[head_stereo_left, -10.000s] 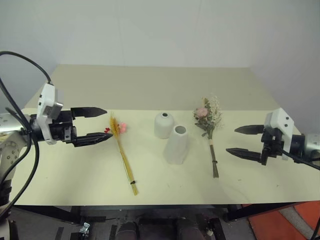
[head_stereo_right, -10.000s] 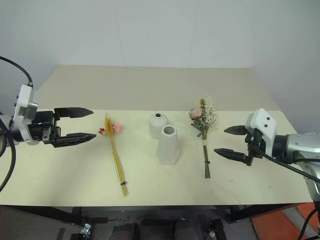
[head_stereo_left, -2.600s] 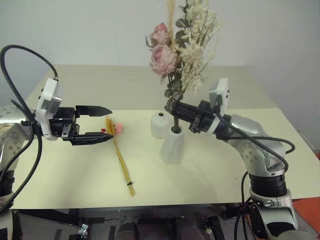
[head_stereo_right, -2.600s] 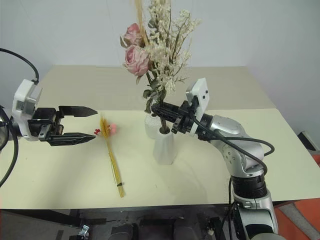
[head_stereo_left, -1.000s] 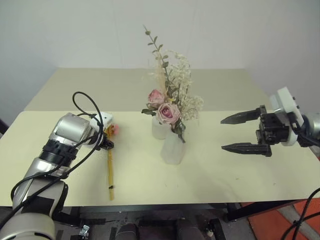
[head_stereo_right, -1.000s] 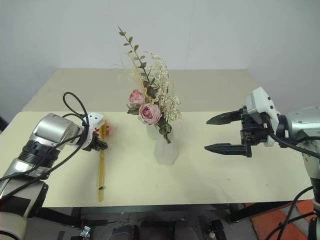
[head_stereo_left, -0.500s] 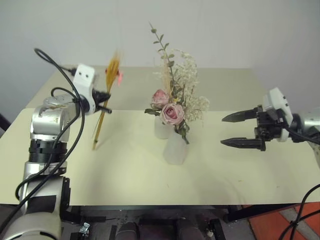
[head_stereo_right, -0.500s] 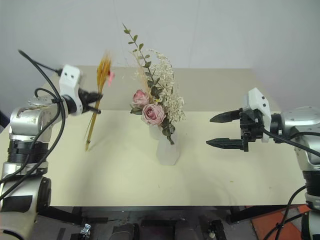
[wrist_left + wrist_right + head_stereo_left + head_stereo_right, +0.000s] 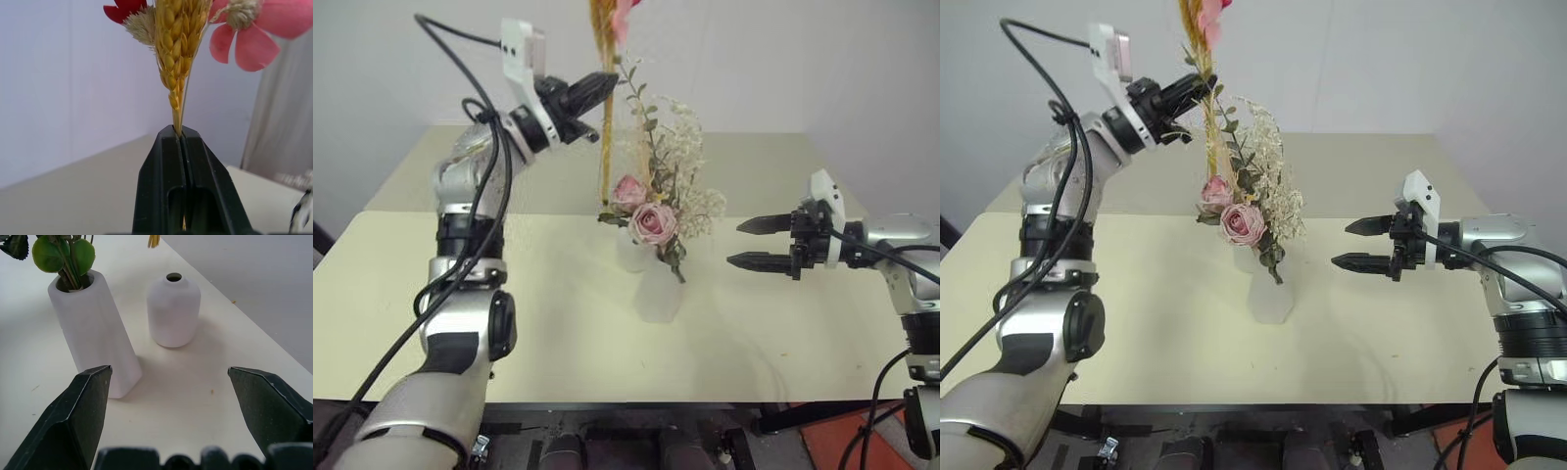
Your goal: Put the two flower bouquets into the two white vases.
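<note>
The left tool [image 9: 603, 86] is pinched tight on the straw-yellow stalk bundle [image 9: 604, 117], held upright high above the table [image 9: 558, 323], while the right tool [image 9: 1344, 244] hangs spread wide and empty beside the vases. The rose bouquet [image 9: 656, 211] already stands in the taller vase [image 9: 93, 328], crowding the shorter vase [image 9: 173, 308]. The thin stalks could snag those leaves or miss the shorter vase's small mouth on the way down.

Both vases look like matt white ceramic, smooth and unglazed: the tall vase [image 9: 93, 328] at 5 o'clock of the short vase [image 9: 173, 311]. The table [image 9: 558, 333] has a smooth, matt cream top. The straw stalks [image 9: 178, 44] look dry, grainy and rough, with soft, cloth-like pink petals. The roses [image 9: 651, 220] look like fabric, their cream sprigs dry and crumbly. The left gripper [image 9: 182, 147] and right gripper [image 9: 171, 396] look like hard black plastic with a faint sheen.
</note>
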Robot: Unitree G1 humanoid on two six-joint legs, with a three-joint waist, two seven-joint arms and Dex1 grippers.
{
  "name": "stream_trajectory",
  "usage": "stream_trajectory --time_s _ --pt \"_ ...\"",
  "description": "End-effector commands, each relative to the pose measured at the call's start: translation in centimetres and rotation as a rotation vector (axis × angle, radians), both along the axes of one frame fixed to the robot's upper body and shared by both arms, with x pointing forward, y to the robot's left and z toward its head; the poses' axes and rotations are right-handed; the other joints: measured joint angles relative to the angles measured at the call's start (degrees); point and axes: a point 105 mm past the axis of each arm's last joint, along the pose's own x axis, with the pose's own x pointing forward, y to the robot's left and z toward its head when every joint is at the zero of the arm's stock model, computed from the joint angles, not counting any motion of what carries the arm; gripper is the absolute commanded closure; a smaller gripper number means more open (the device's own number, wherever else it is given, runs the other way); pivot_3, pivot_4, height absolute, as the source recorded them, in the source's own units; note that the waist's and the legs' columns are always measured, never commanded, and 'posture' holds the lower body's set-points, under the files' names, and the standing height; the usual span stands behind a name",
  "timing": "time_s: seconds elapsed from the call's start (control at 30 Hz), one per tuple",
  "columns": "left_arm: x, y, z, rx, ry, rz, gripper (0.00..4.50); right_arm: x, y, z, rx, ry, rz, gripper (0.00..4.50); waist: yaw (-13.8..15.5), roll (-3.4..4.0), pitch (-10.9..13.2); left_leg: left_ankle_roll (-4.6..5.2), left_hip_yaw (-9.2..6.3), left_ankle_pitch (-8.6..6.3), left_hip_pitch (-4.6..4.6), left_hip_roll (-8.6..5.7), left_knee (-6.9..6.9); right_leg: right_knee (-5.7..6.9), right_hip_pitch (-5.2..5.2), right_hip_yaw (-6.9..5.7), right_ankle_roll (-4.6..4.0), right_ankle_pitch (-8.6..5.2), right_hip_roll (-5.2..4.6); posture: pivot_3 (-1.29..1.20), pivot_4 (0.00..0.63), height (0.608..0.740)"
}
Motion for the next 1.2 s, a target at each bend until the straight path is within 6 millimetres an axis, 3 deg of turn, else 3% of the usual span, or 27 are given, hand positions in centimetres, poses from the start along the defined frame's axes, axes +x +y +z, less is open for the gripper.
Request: stream_trajectory --time_s 0.03,0.53,1.0,1.2 --pt "-0.4 -0.8 1.9 -0.028 -0.073 -0.038 4.47 -0.4 0.3 1.3 0.009 -0.067 0.009 0.0 0.0 0.0 0.0 0.0 0.0 0.0 0.0 0.0 0.0 -0.03 0.01 0.0 0.01 0.01 0.0 0.0 0.15 0.74" --pt "0.4 -3.8 -0.1 -0.042 -0.043 -0.121 4.47 -1.7 0.1 0.7 0.016 -0.055 -0.015 0.0 0.1 0.0 0.0 0.0 -0.07 0.0 -0.12 -0.01 0.01 -0.13 0.01 -0.03 0.1 0.06 0.0 0.0 0.15 0.74" --pt "0.9 -4.5 -2.3 0.007 -0.006 -0.119 4.47 -2.2 0.1 0.5 0.025 -0.047 -0.032 0.0 0.1 0.0 0.0 0.0 -0.1 0.0 -0.13 -0.03 0.02 -0.12 0.01 -0.05 0.1 0.06 0.0 0.0 0.15 0.74" --pt "0.9 -4.6 -2.3 0.011 -0.004 -0.126 4.47 -2.3 0.0 0.4 0.027 -0.047 -0.038 0.0 0.1 0.0 0.0 0.0 -0.11 0.0 -0.12 -0.03 0.02 -0.12 0.01 -0.05 0.1 0.06 0.0 0.0 0.15 0.74"
